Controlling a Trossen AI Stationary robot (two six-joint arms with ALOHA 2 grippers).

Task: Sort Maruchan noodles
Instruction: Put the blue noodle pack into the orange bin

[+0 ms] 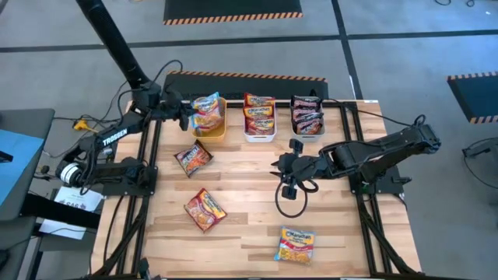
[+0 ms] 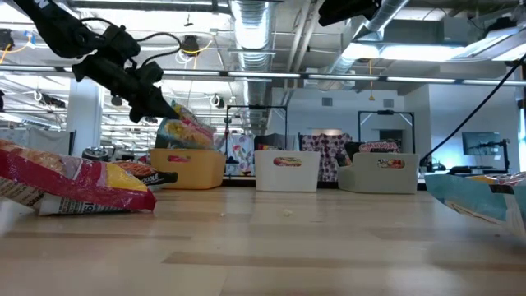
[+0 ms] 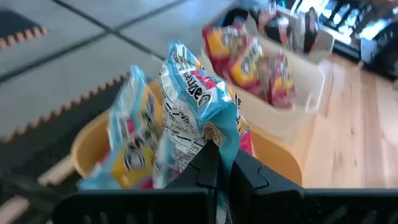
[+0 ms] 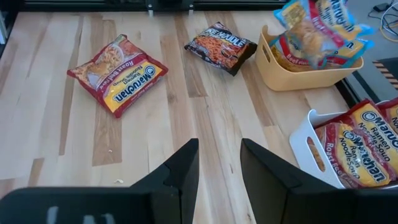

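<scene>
Colours at this moment. The table point(image 1: 257, 210) was pale wood in lengthwise planks. Three bins stood in a row: orange-yellow bin point(image 1: 216, 131), white bin point(image 1: 259, 136), grey bin point(image 1: 308, 132). The packet point(image 3: 199, 118) above the orange-yellow bin was light blue and yellow with white panels. Packets in the white bin point(image 4: 357, 149) were red with yellow lettering. Loose packets: one dark red-black point(image 1: 193, 159), one red-orange point(image 1: 205, 209), one yellow-and-blue point(image 1: 296, 244). Both arms were black.

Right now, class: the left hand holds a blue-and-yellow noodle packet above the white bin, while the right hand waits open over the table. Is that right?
Not quite. The left hand holds the blue-and-yellow packet above the yellow bin, not the white bin, as the high view shows. The right hand does wait open over the table.
</scene>
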